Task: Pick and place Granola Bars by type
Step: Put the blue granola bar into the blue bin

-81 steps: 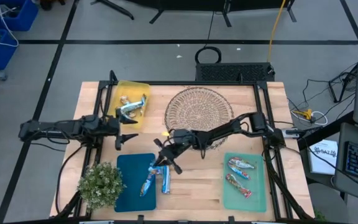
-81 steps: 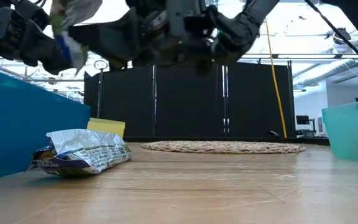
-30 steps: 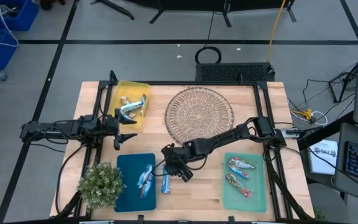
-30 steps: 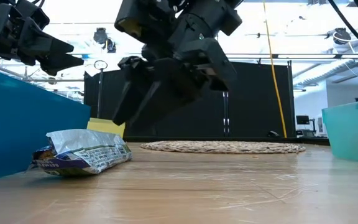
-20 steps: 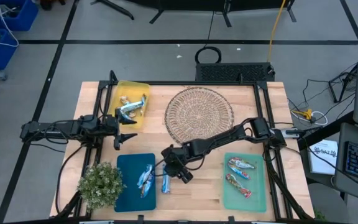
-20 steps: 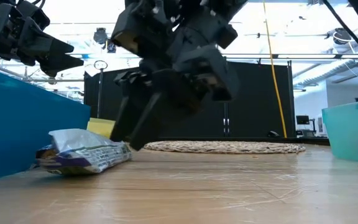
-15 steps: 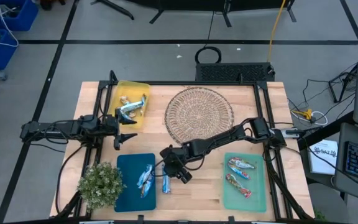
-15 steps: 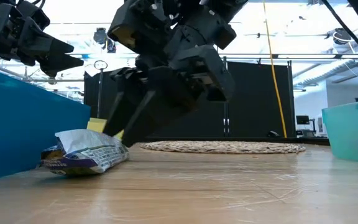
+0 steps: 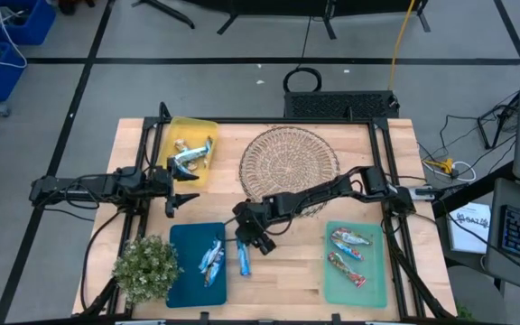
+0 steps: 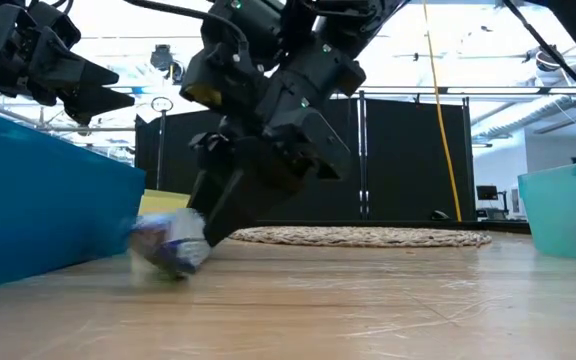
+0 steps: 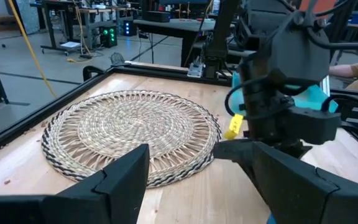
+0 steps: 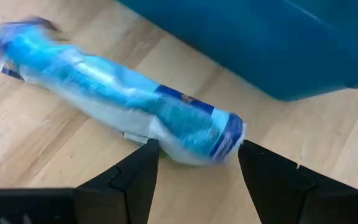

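Note:
A blue and silver granola bar [image 9: 243,259] [image 12: 123,99] lies on the wood just right of the teal tray [image 9: 186,271]. My right gripper [image 9: 245,244] [image 12: 196,145] is open, low over the bar's far end, a finger on either side of it. More bars lie in the teal tray [image 9: 211,259], the yellow tray [image 9: 190,153] and the green tray [image 9: 347,255]. My left gripper [image 9: 188,187] [image 11: 182,152] waits open and empty near the yellow tray. My right gripper comes slanting down from the far right, with the bar's far end [image 12: 194,134] in the gap between its open fingers. One finger [image 10: 214,212] pushes against the bar's side [image 10: 173,243]. The bar lies flat on the table and shows blurred.
A round wicker mat [image 9: 289,165] lies at the far middle of the table, a small potted plant [image 9: 145,266] at the near left corner. Bare wood shows between the teal tray and the green tray [image 9: 376,287].
My right gripper has sunk onto the loose bar and gone a little toward the table's right. The bar has slid and turned on the wood beside the teal tray, and shows more end-on in the low view.

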